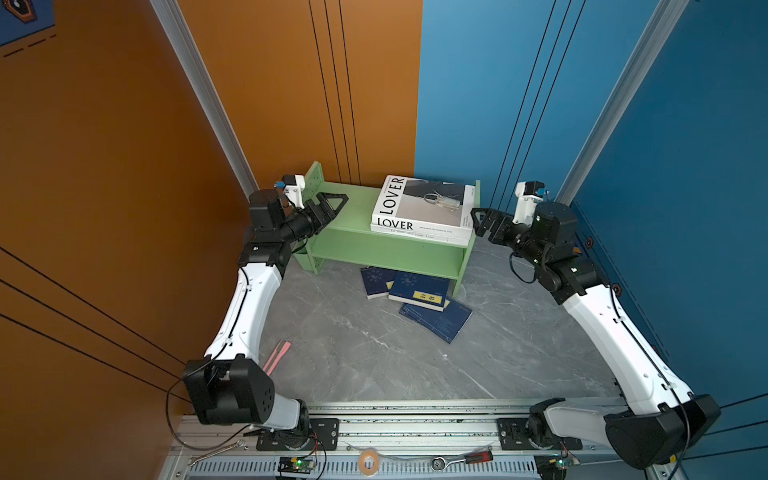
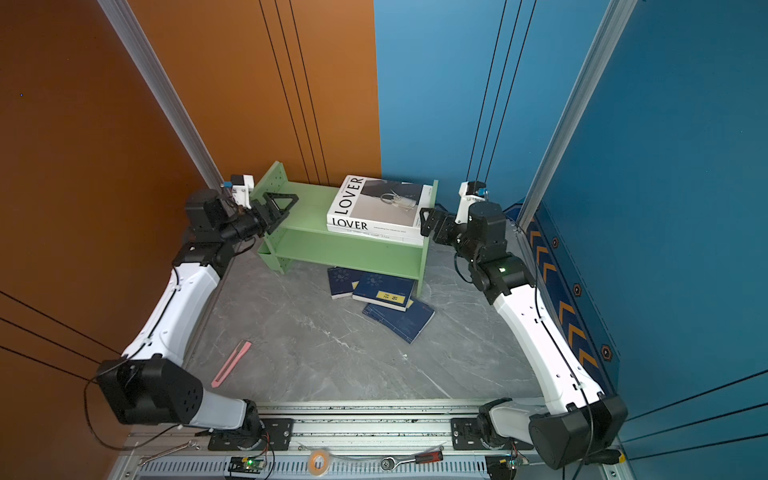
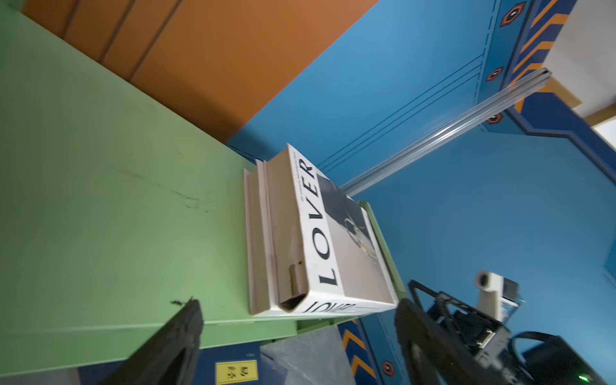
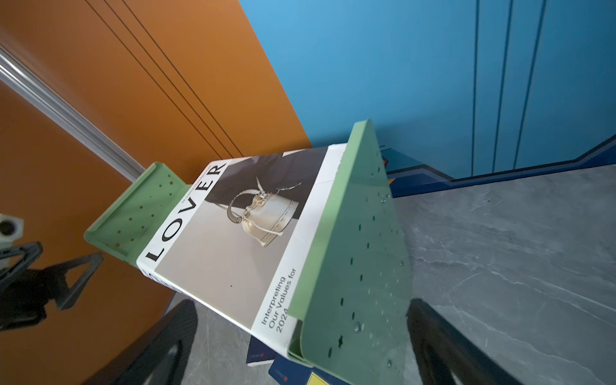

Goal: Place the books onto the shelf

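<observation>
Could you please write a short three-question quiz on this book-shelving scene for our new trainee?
1. True or false: the LOVER book lies atop another white book on the top tier of the green shelf.
2. How many navy books lie on the grey table?
3. Which holds a book? A: left tool. B: right tool. C: neither.
Key: 1 true; 2 three; 3 C.
</observation>
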Tool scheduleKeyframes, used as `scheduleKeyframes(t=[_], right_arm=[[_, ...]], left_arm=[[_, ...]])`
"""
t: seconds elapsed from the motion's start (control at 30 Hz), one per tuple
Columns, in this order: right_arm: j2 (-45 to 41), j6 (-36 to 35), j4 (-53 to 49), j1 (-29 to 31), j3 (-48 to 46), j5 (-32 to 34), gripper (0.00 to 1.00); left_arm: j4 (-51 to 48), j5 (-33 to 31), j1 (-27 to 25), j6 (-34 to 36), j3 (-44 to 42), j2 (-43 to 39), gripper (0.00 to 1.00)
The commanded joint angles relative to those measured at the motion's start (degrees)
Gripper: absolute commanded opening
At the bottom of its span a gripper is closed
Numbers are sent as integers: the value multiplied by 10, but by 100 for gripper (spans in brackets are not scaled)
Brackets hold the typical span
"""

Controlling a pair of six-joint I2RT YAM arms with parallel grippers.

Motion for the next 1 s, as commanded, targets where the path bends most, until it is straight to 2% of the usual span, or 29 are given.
scheduleKeyframes(t=[0.0,0.17,0.23,0.37,0.5,0.67,0.83,0.97], right_arm=[[-42,-8,-37,-12,-28,56,100],[-95,-12,-92,-33,-74,160,100],[-109,-11,-112,-45,-94,193,100],[-125,-3,-139,-62,-128,225,100],[-134,14,-150,-65,-170,239,100],[-135,56,-150,-63,-226,205,100],[-135,100,-132,-42,-276,167,100],[-127,132,-122,-16,-303,161,100]], left_arm=[[-77,-148,2,121,-55,-63,98],[-46,-343,2,186,-190,-185,98],[-11,-402,2,202,-254,-231,98],[37,-466,2,218,-345,-305,98],[20,-443,2,200,-373,-325,98],[19,-323,-20,132,-400,-293,98],[50,-318,-135,92,-443,-269,98],[91,-317,-208,53,-460,-230,98]])
